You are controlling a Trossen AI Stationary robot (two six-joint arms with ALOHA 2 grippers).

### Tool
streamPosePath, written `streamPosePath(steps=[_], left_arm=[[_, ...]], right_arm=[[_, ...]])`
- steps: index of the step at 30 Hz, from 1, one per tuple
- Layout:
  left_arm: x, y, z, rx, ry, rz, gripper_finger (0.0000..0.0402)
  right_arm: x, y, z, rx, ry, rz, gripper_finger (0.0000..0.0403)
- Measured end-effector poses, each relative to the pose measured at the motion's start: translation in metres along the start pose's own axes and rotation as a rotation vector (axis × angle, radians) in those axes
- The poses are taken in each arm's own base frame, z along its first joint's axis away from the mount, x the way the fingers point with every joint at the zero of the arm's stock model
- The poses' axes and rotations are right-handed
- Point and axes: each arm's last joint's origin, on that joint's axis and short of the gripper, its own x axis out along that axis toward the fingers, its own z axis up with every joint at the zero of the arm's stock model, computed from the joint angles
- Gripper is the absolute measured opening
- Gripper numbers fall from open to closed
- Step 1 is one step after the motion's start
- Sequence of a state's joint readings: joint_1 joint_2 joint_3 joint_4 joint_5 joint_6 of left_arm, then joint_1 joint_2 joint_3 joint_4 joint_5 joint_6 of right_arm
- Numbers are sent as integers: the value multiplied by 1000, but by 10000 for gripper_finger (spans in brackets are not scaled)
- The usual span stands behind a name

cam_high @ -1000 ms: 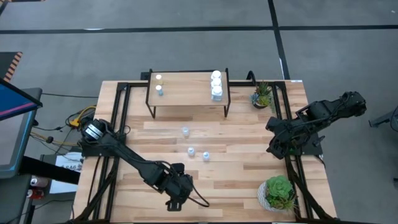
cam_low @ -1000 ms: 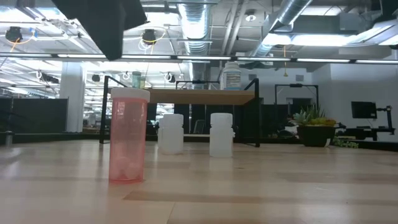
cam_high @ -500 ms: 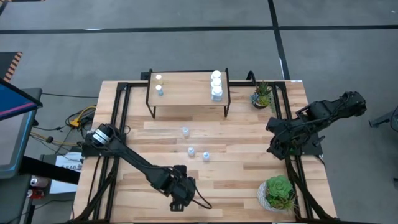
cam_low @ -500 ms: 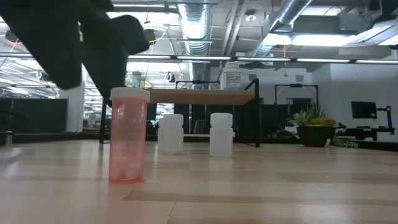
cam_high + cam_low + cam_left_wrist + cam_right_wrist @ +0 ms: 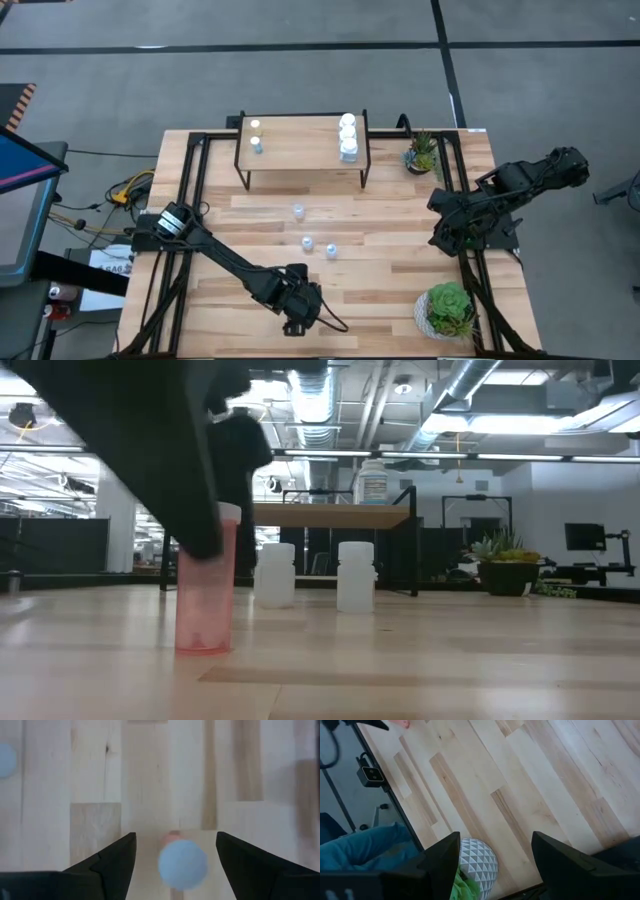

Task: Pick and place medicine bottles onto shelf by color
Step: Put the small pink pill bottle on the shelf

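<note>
A pink see-through medicine bottle with a white cap stands upright near the table's front edge. My left gripper hangs open over it, pointing steeply down. Its two fingers stand either side of the bottle's top with gaps showing. In the high view the left gripper hides this bottle. Three small bottles stand mid-table. The shelf at the far side carries two bottles on its left and white ones on its right. My right gripper waits open, raised at the table's right edge.
A large potted plant stands at the near right corner, its white patterned pot below my right gripper. A smaller plant sits at the far right beside the shelf. Bare wood lies between the pink bottle and the mid-table bottles.
My left gripper has sunk toward the pink bottle and drifted slightly toward the table's right edge. Its fingers, which were above the cap, now flank the bottle's upper part. The bottle has stayed where it was.
</note>
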State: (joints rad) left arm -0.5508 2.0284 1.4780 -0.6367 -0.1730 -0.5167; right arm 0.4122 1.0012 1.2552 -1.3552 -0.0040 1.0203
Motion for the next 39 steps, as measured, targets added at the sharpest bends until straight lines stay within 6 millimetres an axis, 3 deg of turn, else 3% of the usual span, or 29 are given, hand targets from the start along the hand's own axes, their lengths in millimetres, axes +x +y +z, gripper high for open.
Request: streamPosePath(steps=[12,27,31,39], left_arm=[[7,6,2,-45,14,5,261],[-5,3,8,-71,53,-5,258],[-5,3,8,-75,63,-21,228],[-5,2,8,-83,83,-54,130]], right_arm=[[0,0,0,0,0,-1,270],[0,0,0,-8,1,-1,270],[0,0,0,-8,1,-1,270],[0,0,0,-8,1,-1,270]])
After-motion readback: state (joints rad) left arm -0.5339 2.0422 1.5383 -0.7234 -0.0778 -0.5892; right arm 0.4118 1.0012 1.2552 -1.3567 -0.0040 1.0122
